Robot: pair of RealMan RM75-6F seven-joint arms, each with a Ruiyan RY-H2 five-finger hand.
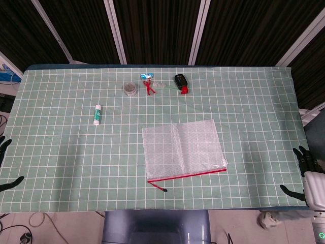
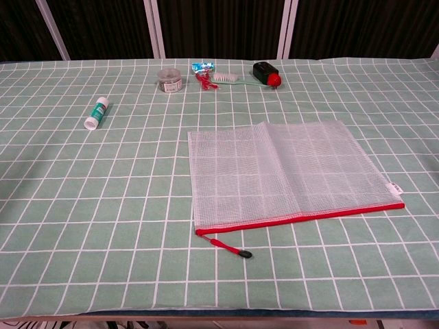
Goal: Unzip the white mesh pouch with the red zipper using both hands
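Nothing started: white mesh pouch (image 1: 183,150) lying zipped mid-desk, pull tab (image 2: 230,247) at 7 o'clock. Left hand (image 1: 6,168) and right hand (image 1: 307,175) waiting empty, fingers spread, at the desk edges. Next: one pins, one pinches tab.

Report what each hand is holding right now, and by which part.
Nothing is held. The left hand and the right hand sit at the table edges, fingers apart, well clear of the white mesh pouch and its red zipper pull.
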